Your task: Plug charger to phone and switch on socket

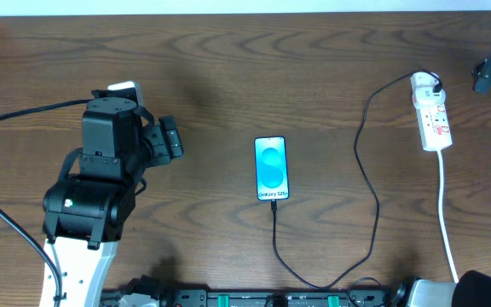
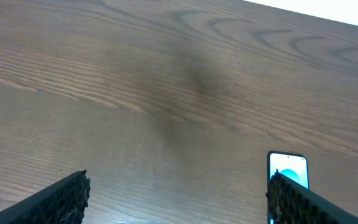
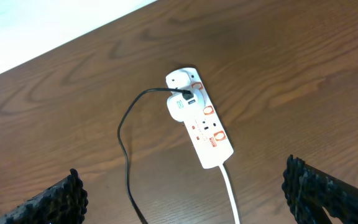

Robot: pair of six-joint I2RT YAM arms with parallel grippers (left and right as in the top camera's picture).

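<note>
Your phone (image 1: 271,168) lies screen-up at the centre of the table (image 1: 186,68). The charger (image 1: 274,223) seems seated in its six-o'clock edge and loops out to the socket (image 1: 430,112) at two o'clock. Your left gripper (image 2: 176,193), at nine o'clock, and right gripper (image 3: 185,193), over the socket, both stand spread, holding nothing.

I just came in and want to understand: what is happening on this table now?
Two robot arms are set up to charge a phone, and neither holds anything at this moment. The left fingers are open over bare table, to the left of the phone. The right fingers are open above the socket. The charger runs from the socket to the phone's bottom edge and seems plugged in there. Whether the socket is switched on, I cannot tell.
</note>
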